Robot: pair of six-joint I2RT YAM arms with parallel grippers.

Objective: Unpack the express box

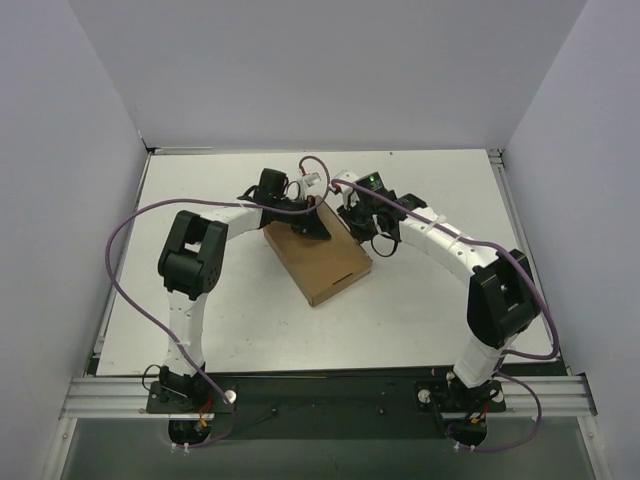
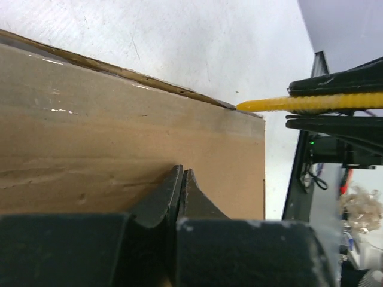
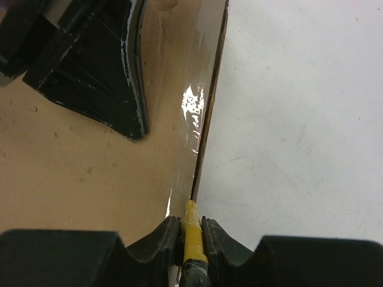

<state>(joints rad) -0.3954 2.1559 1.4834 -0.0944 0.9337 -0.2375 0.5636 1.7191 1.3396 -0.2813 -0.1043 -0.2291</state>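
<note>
The express box (image 1: 318,262) is a flat brown cardboard mailer lying closed in the middle of the table. My left gripper (image 1: 313,228) is shut and empty, its fingertips (image 2: 181,173) resting on the box lid (image 2: 119,149) near the far corner. My right gripper (image 1: 352,222) is shut on a small yellow utility knife (image 3: 191,230). The knife tip touches the taped edge seam of the box (image 3: 90,173) close to its near right corner. The knife also shows in the left wrist view (image 2: 311,103), its tip close to the box corner.
White tabletop (image 1: 440,310) surrounds the box, with grey walls at the back and sides. A purple cable (image 1: 130,225) loops over the left arm. The pale green object is out of view.
</note>
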